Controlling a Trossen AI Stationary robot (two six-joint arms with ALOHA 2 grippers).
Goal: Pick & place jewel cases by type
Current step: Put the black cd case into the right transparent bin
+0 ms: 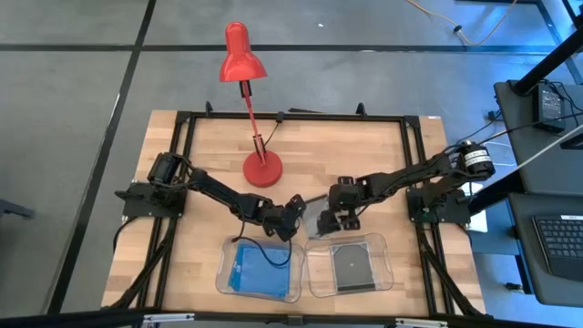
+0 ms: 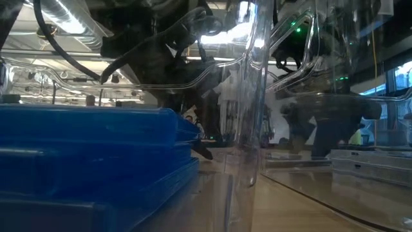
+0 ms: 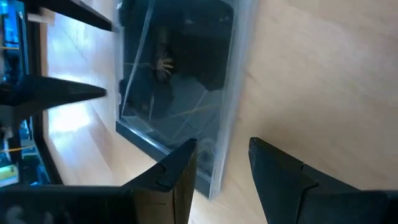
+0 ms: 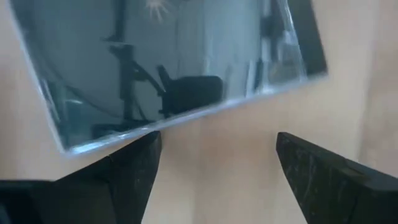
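Observation:
A dark jewel case (image 1: 316, 217) with a clear spine lies on the wooden table between my two grippers, just beyond the two trays. My left gripper (image 1: 295, 213) is at its left, slanting down, fingers partly open (image 3: 222, 165); the case's corner (image 3: 211, 177) reaches into the gap. My right gripper (image 1: 331, 221) points down over the case's right edge. It is wide open (image 4: 217, 155), and the case (image 4: 168, 62) lies just beyond its fingertips. Blue jewel cases (image 1: 258, 269) lie in the left tray. A dark one (image 1: 351, 264) lies in the right tray. My left gripper has one finger (image 3: 177, 171) overlapping the dark case's corner by the clear spine (image 3: 217, 155), while bare wood shows between the spine and the other finger. I cannot tell whether the finger touches the case. The case lies on the table.
Two clear trays stand side by side near the front edge, the left (image 1: 223, 278) and the right (image 1: 384, 273). A red desk lamp stands on its round base (image 1: 262, 169) behind the grippers. In the low view the stacked blue cases (image 2: 90, 161) and a tray wall (image 2: 251, 96) fill the foreground.

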